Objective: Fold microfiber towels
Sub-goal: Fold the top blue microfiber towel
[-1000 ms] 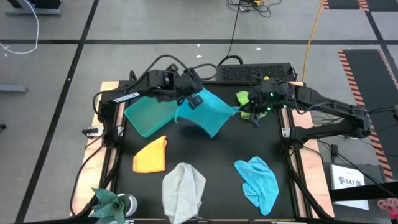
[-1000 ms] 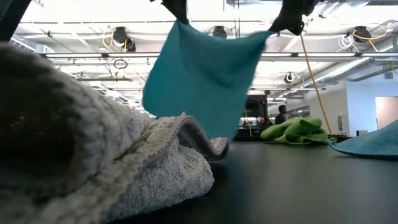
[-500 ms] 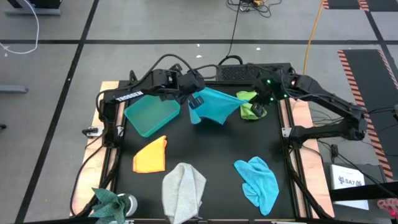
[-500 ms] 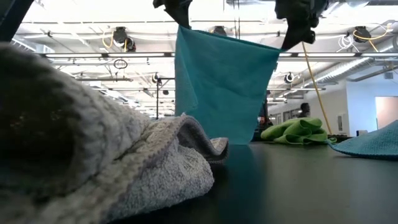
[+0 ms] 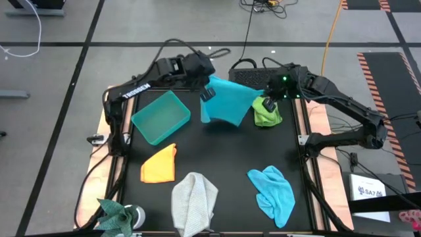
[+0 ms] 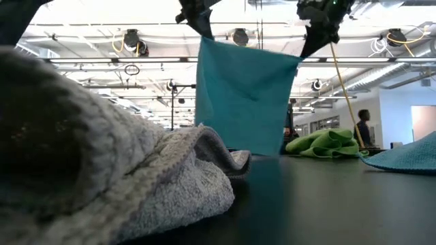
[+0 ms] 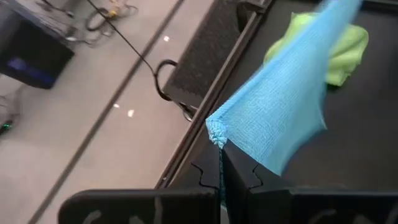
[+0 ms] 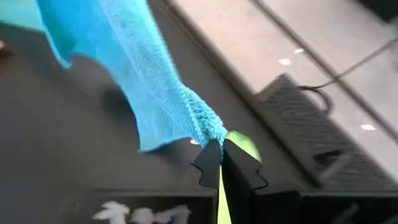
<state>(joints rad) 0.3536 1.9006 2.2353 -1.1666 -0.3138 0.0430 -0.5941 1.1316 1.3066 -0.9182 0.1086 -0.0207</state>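
- Since a second ago: both arms have carried the teal towel (image 5: 227,104) toward the table's far edge; it now hangs flatter between them, no longer billowed out.
- Left gripper (image 7: 219,163): fingers clamped on one top corner of the teal towel.
- Right gripper (image 8: 219,160): fingers pinched on the other top corner, above the lime green towel (image 5: 266,113).
- Step, as you may judge it: spreading the towel in the air before the fold.
- Next move, likely: lower the hanging edge onto the black table (image 5: 217,164) and lay it flat; keep both corners level.
- Surface: orange-yellow towel (image 5: 159,164), light grey towel (image 5: 195,201), light blue towel (image 5: 273,191), teal bin (image 5: 160,117).
- Room: grey tiled floor, cables; low view shows a person (image 6: 363,127) far off.
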